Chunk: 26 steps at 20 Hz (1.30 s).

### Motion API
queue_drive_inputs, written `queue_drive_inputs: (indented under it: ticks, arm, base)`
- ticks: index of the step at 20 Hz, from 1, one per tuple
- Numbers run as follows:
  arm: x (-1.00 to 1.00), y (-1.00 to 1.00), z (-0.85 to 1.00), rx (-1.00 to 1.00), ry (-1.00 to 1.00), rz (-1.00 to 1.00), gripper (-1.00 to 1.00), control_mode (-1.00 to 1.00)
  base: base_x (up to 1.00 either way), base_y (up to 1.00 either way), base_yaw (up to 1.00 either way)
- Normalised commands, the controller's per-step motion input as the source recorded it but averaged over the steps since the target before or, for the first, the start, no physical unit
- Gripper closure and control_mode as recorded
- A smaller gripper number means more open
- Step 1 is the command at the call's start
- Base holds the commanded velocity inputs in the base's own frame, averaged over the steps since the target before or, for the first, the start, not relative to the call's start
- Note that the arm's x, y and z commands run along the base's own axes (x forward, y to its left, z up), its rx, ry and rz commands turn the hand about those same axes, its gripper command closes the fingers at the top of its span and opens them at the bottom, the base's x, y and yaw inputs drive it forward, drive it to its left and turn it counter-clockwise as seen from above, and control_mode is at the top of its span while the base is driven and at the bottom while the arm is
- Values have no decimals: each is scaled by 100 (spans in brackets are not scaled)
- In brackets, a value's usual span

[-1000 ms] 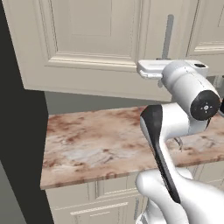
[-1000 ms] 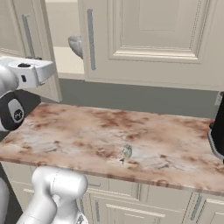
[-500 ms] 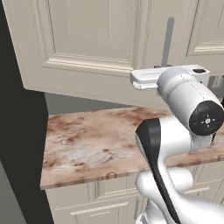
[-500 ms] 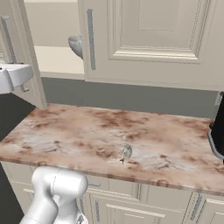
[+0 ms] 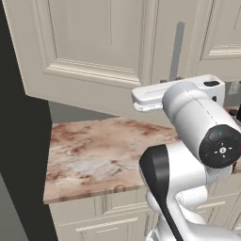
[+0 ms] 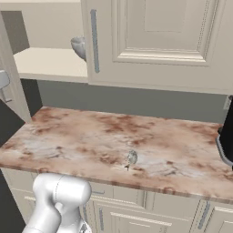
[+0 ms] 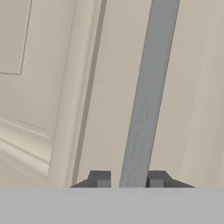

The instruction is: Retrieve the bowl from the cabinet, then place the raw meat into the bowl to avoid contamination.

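The cabinet's left door [image 5: 94, 52] stands swung open, showing the beige shelf [image 6: 50, 63]. The grey-white bowl [image 6: 78, 47] sits on that shelf, half hidden behind the shut right door's bar handle [image 6: 94, 41]. My gripper [image 7: 128, 179] is around the open door's grey handle [image 7: 148, 87], one fingertip [image 7: 99, 179] on each side of the bar. A small grey-brown lump [image 6: 131, 158] lies on the counter. I cannot tell whether it is the raw meat.
The reddish marble counter [image 6: 82, 136] runs below the cabinet, with cream drawers under it. A dark appliance [image 6: 226, 136] stands at its right end. My white arm [image 5: 197, 127] fills the lower right of the left base view.
The door has swung further open with my hand on its handle. My hand has left the right base view to the left, and more of the shelf shows.
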Motion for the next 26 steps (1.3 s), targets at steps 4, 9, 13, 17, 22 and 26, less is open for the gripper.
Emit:
queue_drive_inputs:
  ticks: [4,9,13,17,22,26]
  arm:
    - [-18,32,0,-8,-1,0,-100,-100]
    - [-10,6,1,0,-7,1,-100,-100]
    - [-16,0,2,0,-10,1,-100,-100]
    - [-35,0,7,0,-10,0,-100,-100]
    - [-47,7,10,0,-5,0,-100,-100]
    - [-54,0,29,1,-2,0,-100,-100]
  base:
    - [0,0,0]
    - [0,0,0]
    - [0,0,0]
    - [0,0,0]
    - [0,0,0]
    - [0,0,0]
